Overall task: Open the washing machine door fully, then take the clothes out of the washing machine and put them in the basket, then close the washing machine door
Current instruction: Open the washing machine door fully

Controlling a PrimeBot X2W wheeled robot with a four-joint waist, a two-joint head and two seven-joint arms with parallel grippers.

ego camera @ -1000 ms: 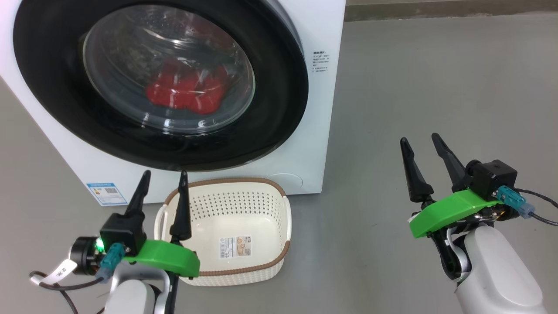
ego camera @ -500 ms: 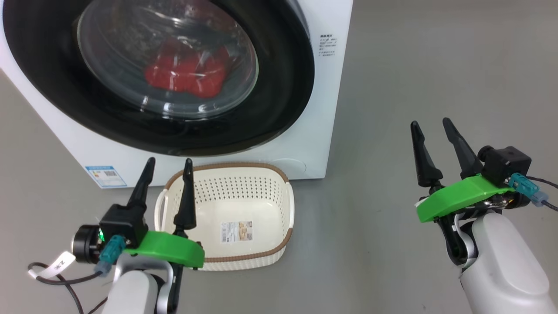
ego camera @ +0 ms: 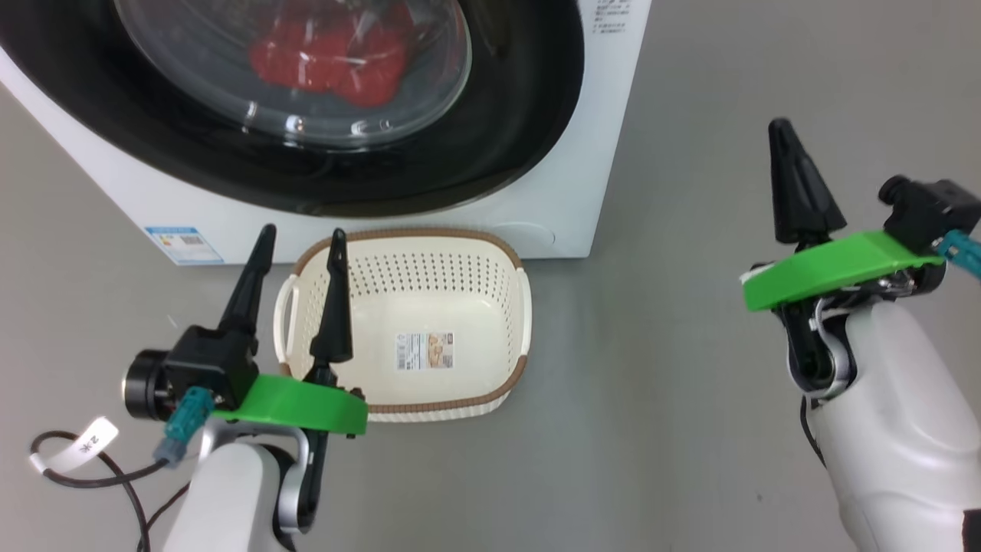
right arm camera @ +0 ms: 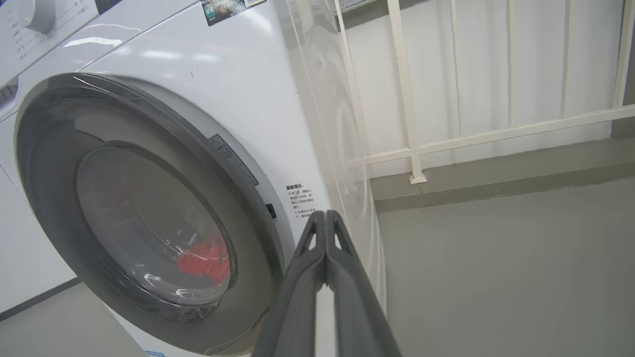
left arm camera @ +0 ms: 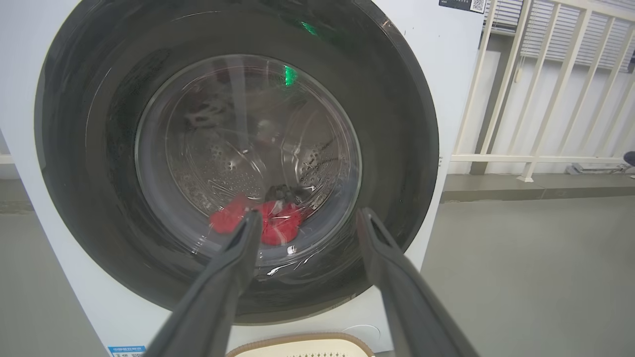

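The clothes (ego camera: pixel 329 60) blur behind the door (ego camera: pixel 525 115) (rim cropped).

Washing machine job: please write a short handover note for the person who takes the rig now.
Left end effector: open, empty, near the basket.
Right end effector: shut, empty, right of the washing machine.
Washing machine door closed; red clothes inside.
Basket empty, on the floor before the machine.
Done: nothing.
Left: open door, move clothes, close door.
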